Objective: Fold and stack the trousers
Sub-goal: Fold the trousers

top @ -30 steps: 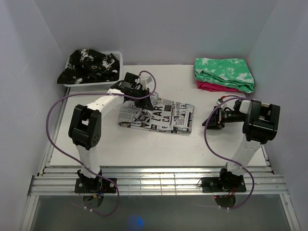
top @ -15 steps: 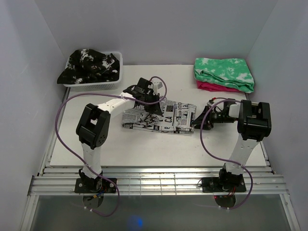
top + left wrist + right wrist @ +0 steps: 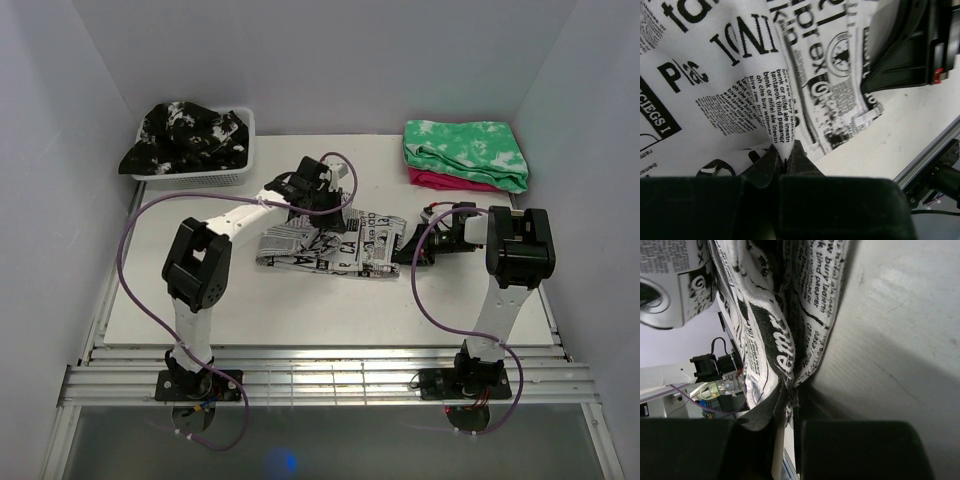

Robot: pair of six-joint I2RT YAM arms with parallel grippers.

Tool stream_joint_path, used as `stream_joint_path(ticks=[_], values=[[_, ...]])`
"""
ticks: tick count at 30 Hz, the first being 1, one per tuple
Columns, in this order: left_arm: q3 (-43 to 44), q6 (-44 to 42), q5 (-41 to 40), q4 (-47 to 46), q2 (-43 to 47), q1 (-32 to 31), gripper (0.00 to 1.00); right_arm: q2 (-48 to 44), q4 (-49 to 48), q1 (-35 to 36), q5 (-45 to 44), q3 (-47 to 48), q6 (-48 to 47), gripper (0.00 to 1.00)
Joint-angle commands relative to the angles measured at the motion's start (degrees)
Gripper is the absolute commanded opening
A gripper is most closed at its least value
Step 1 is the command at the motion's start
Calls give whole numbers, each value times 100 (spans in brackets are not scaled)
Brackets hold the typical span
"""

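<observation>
The trousers (image 3: pixel 330 245), white cloth covered in black newsprint, lie folded into a strip at the middle of the table. My left gripper (image 3: pixel 335 213) is over their middle, shut on a pinched fold of the trousers (image 3: pixel 782 125) that rises from between its jaws. My right gripper (image 3: pixel 402 252) is at their right end, shut on the edge of the trousers (image 3: pixel 790 365), with layers of cloth bunched above its fingertips.
A white basket (image 3: pixel 235 175) holding a black garment with white splotches (image 3: pixel 185 135) stands at the back left. A folded green-and-white cloth (image 3: pixel 465 150) lies on a pink one at the back right. The table's front edge (image 3: pixel 320 345) meets metal rails.
The left gripper has carried its fold rightwards over the trousers. The right arm has moved left to the trousers' right end and shut on the cloth.
</observation>
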State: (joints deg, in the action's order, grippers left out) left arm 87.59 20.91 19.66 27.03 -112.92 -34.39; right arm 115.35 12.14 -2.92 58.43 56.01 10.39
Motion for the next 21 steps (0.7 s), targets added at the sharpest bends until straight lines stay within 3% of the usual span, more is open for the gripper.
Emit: stream_joint_path(ticks=[1, 14, 21], values=[[556, 247, -6, -75, 148, -322, 0, 75, -221, 46, -403, 7, -29, 8], [1277, 932, -129, 84, -1230, -990, 0, 84, -326, 46, -219, -55, 68, 8], [1296, 1275, -15, -268, -1373, -1166, 0, 84, -379, 46, -166, -125, 103, 8]])
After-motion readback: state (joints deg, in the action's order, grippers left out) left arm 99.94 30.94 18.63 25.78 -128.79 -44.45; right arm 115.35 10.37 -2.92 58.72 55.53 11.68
